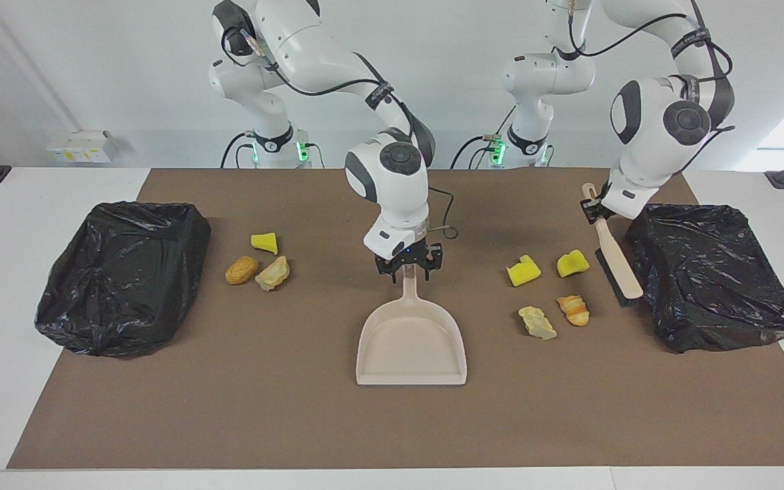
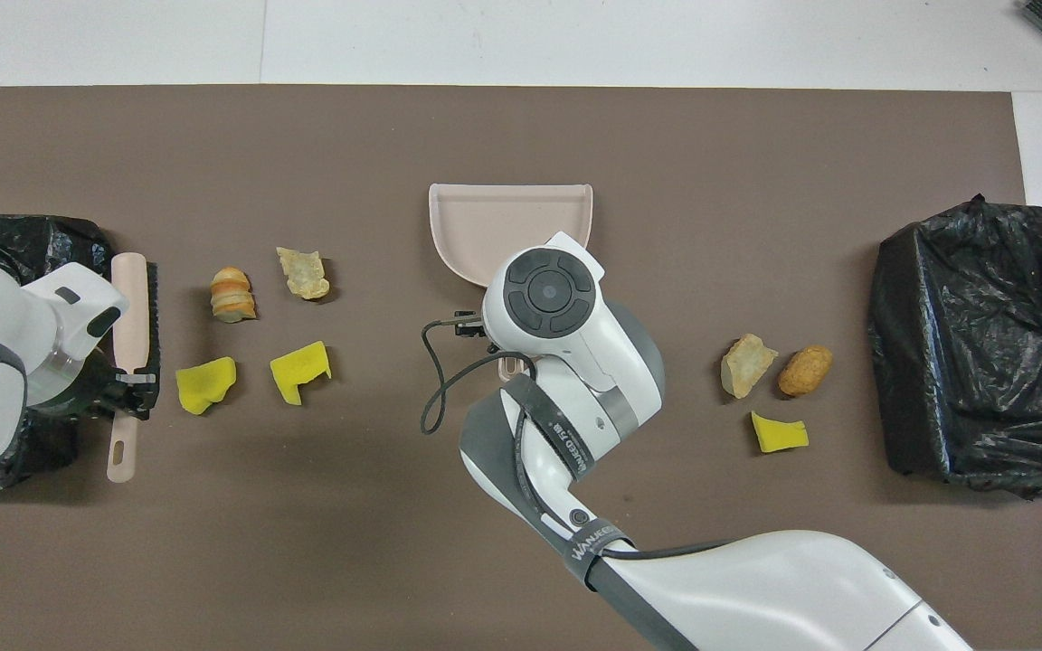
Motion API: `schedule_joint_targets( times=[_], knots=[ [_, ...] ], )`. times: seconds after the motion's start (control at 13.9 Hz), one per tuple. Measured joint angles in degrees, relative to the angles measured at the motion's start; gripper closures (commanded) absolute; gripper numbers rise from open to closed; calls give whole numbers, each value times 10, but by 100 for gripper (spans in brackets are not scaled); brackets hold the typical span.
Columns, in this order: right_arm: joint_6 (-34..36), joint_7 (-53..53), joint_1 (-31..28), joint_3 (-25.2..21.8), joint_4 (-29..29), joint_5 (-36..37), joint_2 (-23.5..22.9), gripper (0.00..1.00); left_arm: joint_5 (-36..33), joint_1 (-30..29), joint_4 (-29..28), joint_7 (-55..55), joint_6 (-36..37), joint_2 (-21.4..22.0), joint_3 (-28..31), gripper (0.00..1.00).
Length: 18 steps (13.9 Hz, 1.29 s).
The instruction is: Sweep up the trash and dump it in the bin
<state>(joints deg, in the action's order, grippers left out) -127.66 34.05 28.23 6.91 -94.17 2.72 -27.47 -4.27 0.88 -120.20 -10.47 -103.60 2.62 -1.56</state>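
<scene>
Seven bits of trash lie on the brown mat. Toward the right arm's end are a yellow foam chunk, a tan lump and a pale chunk. Toward the left arm's end are two yellow chunks, a croissant-like lump and a pale chunk. The beige dustpan lies flat at the middle. My right gripper is down at its handle. My left gripper is shut on the beige brush, whose bristles are held above the mat beside the yellow chunks.
A bin lined with a black bag stands at the right arm's end of the table. A second one stands at the left arm's end, close beside the brush. The brown mat covers the table's middle.
</scene>
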Motion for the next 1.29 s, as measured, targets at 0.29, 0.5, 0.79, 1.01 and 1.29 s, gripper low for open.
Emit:
schedule_joint_targets(
  times=[0.29,0.5,0.79,1.01,1.29],
  knots=[
    [16,-2,2,1,-3,2,0,100,-1,-32,-4,43,-9,-18,0,100],
    [37,-50,1,0,-1,2,9,100,-1,-43,-18,57,-27,-20,0,100],
    [129,-223,-14,-2,0,2,52,100,-1,-43,-59,61,-56,-19,-6,100],
    [180,-399,-43,-2,0,2,76,100,6,-35,-84,59,-66,-12,-15,100],
    [197,-576,-68,-3,-2,2,82,100,67,61,-99,-27,-66,4,-20,100]
  ],
)
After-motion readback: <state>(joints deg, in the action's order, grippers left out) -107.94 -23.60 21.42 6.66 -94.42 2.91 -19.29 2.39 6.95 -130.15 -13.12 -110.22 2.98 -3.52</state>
